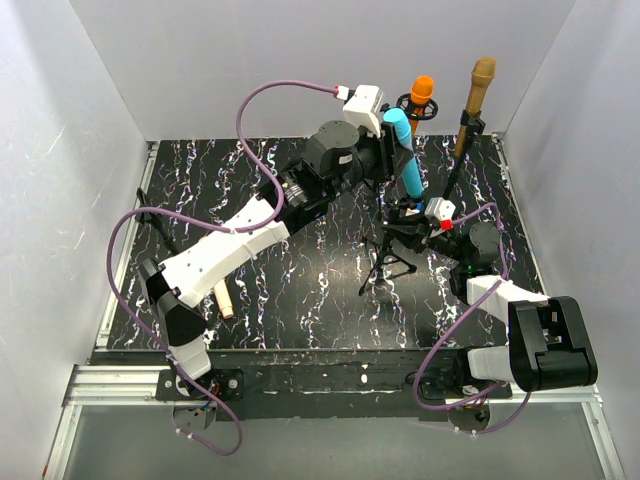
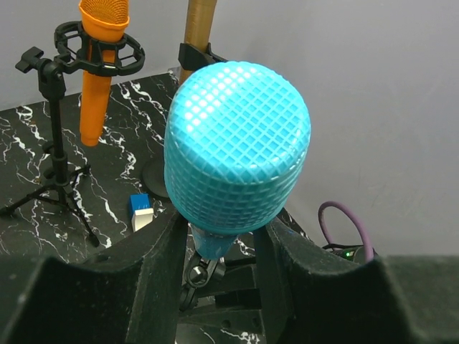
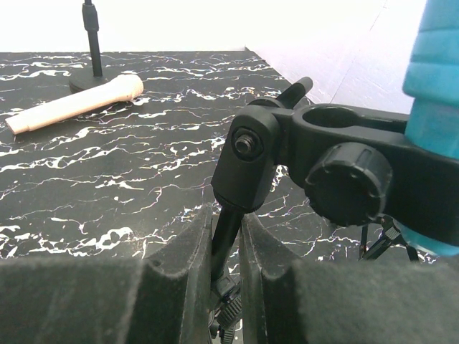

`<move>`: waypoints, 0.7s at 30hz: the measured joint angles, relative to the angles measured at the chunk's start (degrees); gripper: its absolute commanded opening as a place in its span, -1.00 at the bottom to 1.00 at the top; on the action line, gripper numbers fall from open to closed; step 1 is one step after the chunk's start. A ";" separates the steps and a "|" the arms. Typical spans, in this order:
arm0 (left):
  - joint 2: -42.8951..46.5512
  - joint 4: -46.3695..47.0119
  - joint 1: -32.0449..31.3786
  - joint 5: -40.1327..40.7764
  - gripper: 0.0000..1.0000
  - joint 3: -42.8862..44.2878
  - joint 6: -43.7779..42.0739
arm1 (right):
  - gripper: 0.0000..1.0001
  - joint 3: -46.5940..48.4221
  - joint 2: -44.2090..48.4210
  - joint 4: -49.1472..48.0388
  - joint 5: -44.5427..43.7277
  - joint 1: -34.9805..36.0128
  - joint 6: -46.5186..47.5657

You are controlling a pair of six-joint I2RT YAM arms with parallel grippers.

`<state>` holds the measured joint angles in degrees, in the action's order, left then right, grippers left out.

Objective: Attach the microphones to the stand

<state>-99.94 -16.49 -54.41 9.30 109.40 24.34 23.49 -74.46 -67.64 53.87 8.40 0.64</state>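
My left gripper (image 1: 396,150) (image 2: 219,231) is shut on the light blue microphone (image 1: 404,152), whose mesh head (image 2: 237,143) fills the left wrist view. Its lower end (image 3: 434,93) sits in the black clip (image 3: 344,147) of a small tripod stand (image 1: 388,258). My right gripper (image 1: 418,222) (image 3: 228,233) is shut on that stand's thin pole (image 3: 231,228). The orange microphone (image 1: 421,95) (image 2: 97,79) hangs in a ring mount on a tripod stand. The gold-bronze microphone (image 1: 478,92) (image 2: 198,25) stands clipped at the back right. The pink-beige microphone (image 1: 225,298) (image 3: 72,104) lies on the table.
A small blue-and-white block (image 2: 140,211) lies on the black marble table (image 1: 330,290) near the orange microphone's tripod (image 2: 54,172). A stand with a round base (image 3: 90,75) is beyond the pink-beige microphone. White walls enclose three sides.
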 measured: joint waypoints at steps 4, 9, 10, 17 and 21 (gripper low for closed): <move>-1.73 -2.29 0.28 -1.70 -1.00 3.02 -0.13 | -0.97 0.00 0.00 0.00 0.04 -0.04 -0.02; -2.71 -2.27 0.66 -3.28 -1.00 3.69 -0.28 | -0.97 0.00 0.00 0.00 0.09 -0.07 -0.02; -2.75 -2.27 0.68 -3.61 -1.00 3.69 -0.46 | -0.97 0.00 0.00 0.02 0.09 -0.09 -0.02; -5.05 -6.69 0.50 -4.90 -1.00 8.41 -3.34 | -0.97 0.00 -0.02 0.00 0.13 -0.09 -0.04; -8.46 -11.54 0.26 -5.27 -1.00 14.75 -4.66 | -0.97 0.00 -0.02 0.00 0.15 -0.09 -0.04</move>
<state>-108.40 -28.03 -54.15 4.03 124.16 19.68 23.49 -74.48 -67.64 54.02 8.32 0.60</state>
